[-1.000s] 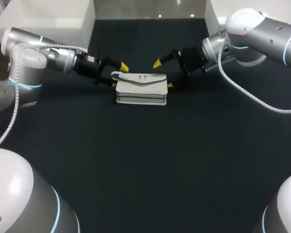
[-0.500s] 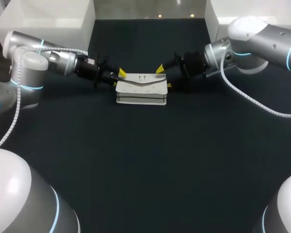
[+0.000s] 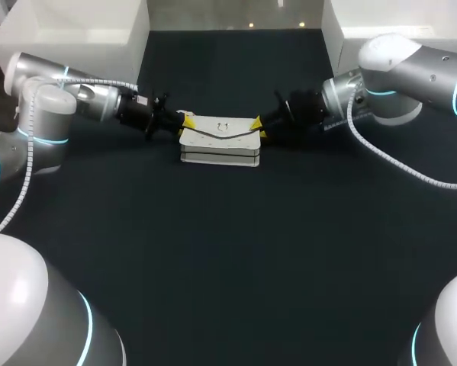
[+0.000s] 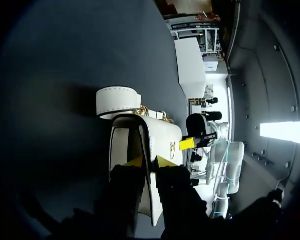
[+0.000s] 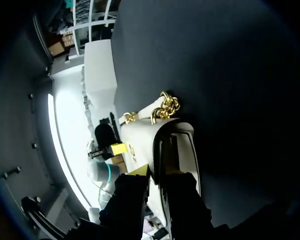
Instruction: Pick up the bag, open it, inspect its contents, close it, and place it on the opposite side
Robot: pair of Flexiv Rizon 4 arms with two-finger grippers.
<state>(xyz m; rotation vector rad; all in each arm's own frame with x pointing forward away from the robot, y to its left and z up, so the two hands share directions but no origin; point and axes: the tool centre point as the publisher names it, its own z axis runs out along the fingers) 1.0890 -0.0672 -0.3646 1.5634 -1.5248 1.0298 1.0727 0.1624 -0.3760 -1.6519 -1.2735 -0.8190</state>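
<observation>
The white bag [image 3: 219, 139] sat toward the far middle of the dark worktop [image 3: 228, 252]. The left claw [image 3: 185, 122] was clenched on the edge of its flap [image 4: 162, 132] at one end, and the right claw [image 3: 256, 126] likewise at the other. It looked light and fairly stiff-sided, with a bendy flap and smooth, slippery skin. The gold chain [image 5: 165, 107] would probably dangle. The flap corners seemed the sensible hold.

Both arms are drawing in along the table's far edge, the left gripper [image 3: 184, 122] and the right gripper [image 3: 256, 126] narrowing their once widely spread yellow tips and now pinching the white bag [image 3: 219, 139] by its flap at either end.
</observation>
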